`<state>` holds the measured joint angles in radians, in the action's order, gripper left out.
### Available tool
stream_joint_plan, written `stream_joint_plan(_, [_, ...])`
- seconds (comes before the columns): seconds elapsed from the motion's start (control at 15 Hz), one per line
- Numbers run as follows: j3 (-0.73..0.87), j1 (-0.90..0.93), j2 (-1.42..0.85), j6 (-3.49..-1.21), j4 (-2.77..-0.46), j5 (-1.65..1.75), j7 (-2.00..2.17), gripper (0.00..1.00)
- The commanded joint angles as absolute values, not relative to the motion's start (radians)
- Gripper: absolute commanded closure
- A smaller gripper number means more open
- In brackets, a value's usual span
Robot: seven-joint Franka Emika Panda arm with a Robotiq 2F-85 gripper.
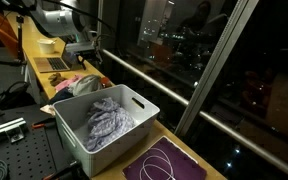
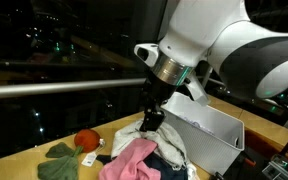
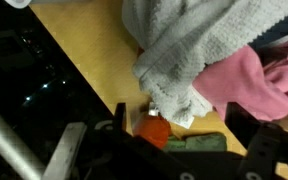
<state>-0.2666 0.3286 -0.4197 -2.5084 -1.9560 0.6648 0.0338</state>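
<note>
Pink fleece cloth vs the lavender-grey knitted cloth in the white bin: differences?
The pink fleece cloth lies out on the wooden table, near the open fingers; the lavender-grey knitted cloth lies inside the white plastic bin. Pink looks smooth, grey coarsely knitted. Both are crumpled, not folded.

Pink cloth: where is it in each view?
In an exterior view: pink cloth left of centre, just beyond the white bin.
In an exterior view: bottom centre, below the claw.
Wrist view: right edge.
Shared landmark: wooden tabletop.
</note>
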Motion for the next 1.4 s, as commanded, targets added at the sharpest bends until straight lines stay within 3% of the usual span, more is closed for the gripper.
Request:
stream_joint_plan(0.0, [-0.222,0.342,-0.469,-2.492,-1.936,0.633,-0.005,0.0])
stream_joint_plan(0.8, [-0.197,0.356,-0.672,-2.68,-1.968,0.488,-0.004,0.0])
stream_joint_plan(0.87, [-0.197,0.36,-0.682,-2.694,-1.966,0.475,-0.007,0.18])
stream_joint_plan(1.33, [-0.194,0.418,-0.64,-2.697,-1.959,0.447,-0.002,0.71])
